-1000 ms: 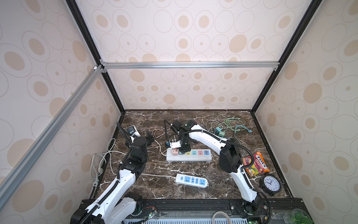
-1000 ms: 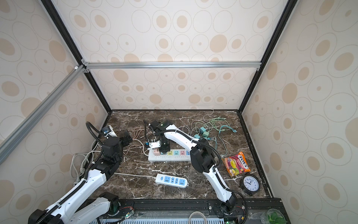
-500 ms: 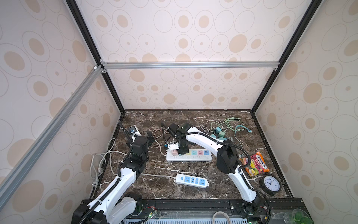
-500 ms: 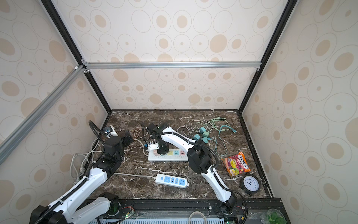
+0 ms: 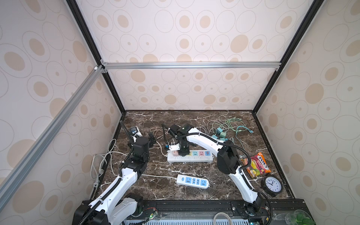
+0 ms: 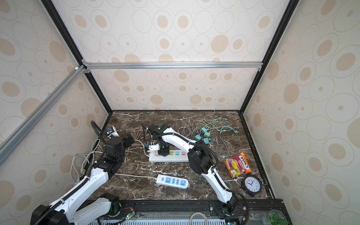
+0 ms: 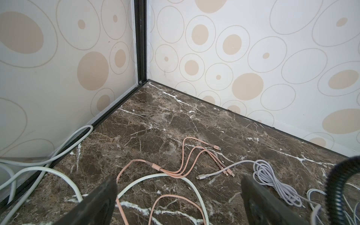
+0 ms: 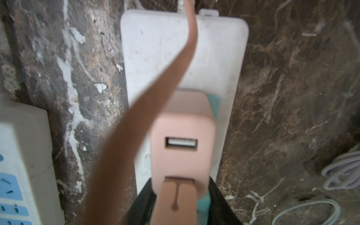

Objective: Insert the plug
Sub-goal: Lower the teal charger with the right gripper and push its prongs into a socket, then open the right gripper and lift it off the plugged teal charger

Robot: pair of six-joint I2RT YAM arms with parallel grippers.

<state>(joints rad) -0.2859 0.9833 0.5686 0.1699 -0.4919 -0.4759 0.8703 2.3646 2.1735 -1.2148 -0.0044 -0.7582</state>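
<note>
Mid-counter, the pink plug [image 8: 183, 126] stands in the end socket of the pastel power strip [image 8: 220, 48], right gripper [image 8: 180, 180] straddling it, grip impossible to judge, left gripper [image 7: 178, 177] spread; a straight downward press should seat it.

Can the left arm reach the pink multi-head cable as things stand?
Probably yes: the left arm has its jaws open, and the pink multi-head cable lies exposed on the marble just ahead.

The brown marble table [image 5: 194, 118] holds a long white power strip with coloured sockets [image 5: 190, 159]. A white-and-blue power strip [image 5: 193, 181] lies near it.
</note>
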